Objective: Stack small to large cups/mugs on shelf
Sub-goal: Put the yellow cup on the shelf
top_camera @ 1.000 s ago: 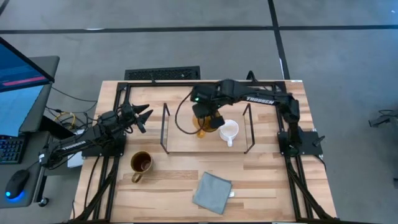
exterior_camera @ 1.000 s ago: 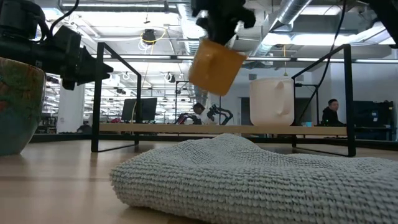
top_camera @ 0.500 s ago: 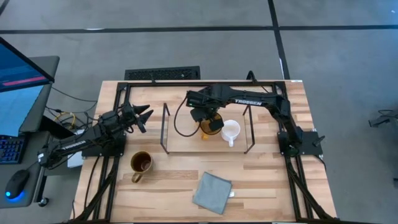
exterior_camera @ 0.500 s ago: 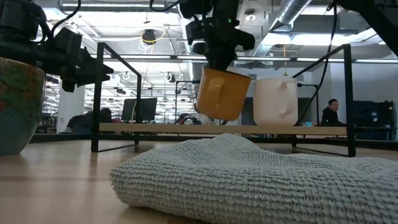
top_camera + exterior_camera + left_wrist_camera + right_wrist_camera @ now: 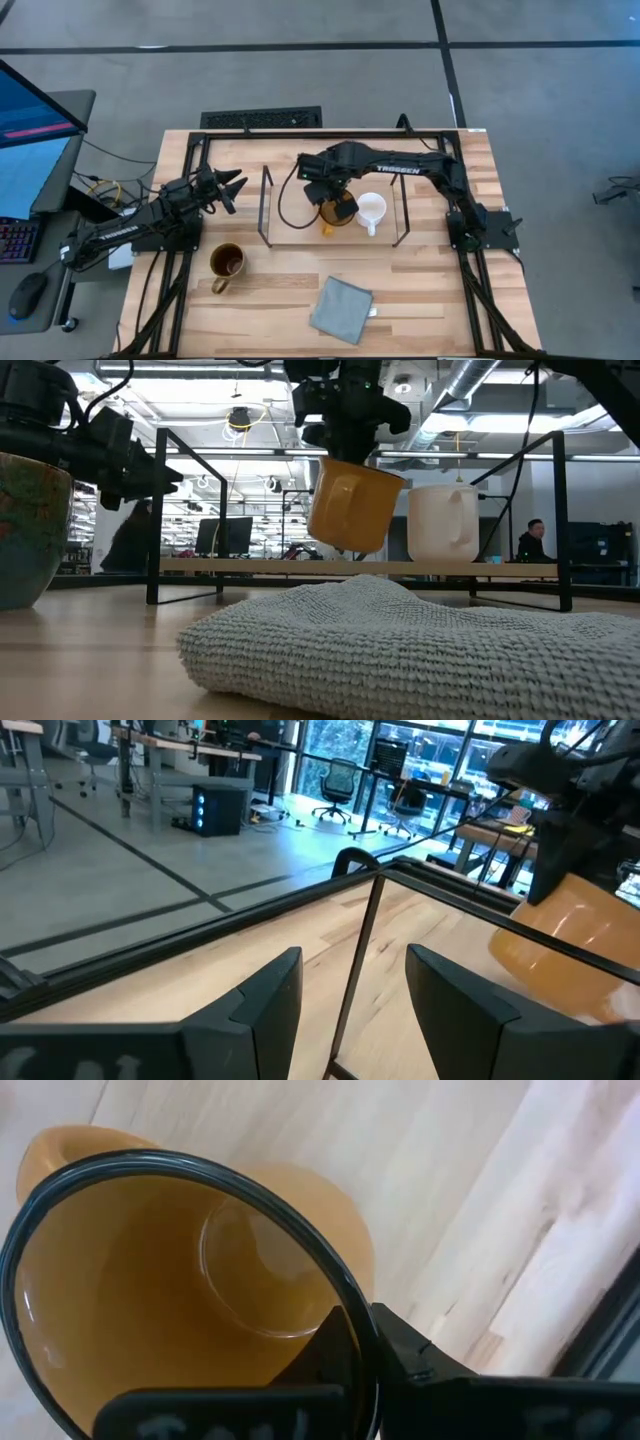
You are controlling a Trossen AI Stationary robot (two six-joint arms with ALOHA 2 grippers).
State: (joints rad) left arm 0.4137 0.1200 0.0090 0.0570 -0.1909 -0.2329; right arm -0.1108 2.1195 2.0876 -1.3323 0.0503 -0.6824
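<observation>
My right gripper (image 5: 332, 196) is shut on the amber mug (image 5: 338, 212), which hangs tilted just above the shelf's light-wood board (image 5: 250, 566). It is to the left of the small white mug (image 5: 371, 209), which stands upright on its base on the board (image 5: 440, 522). The brownish-tan mug (image 5: 226, 262) stands on the tabletop near the shelf's front left corner. My left gripper (image 5: 233, 187) is open and empty at the table's left, off the shelf's left wire frame (image 5: 265, 205). My right gripper holds the amber mug by its rim wall (image 5: 352, 1312), with one finger inside (image 5: 325, 1355) the mug and one outside (image 5: 425, 1365). The fingers come from above, pointing down. The mug (image 5: 352, 508) hangs tilted below them, with its base just above the board.
A folded grey cloth (image 5: 340, 308) lies at the table's near side and fills the front of the low view (image 5: 400, 645). The shelf's right wire frame (image 5: 402, 205) stands beyond the white mug. People show in the room behind.
My right gripper has come down toward the shelf board with the amber mug. The mug was steeply tipped and high; it now hangs lower and less tilted, beside the white mug.
</observation>
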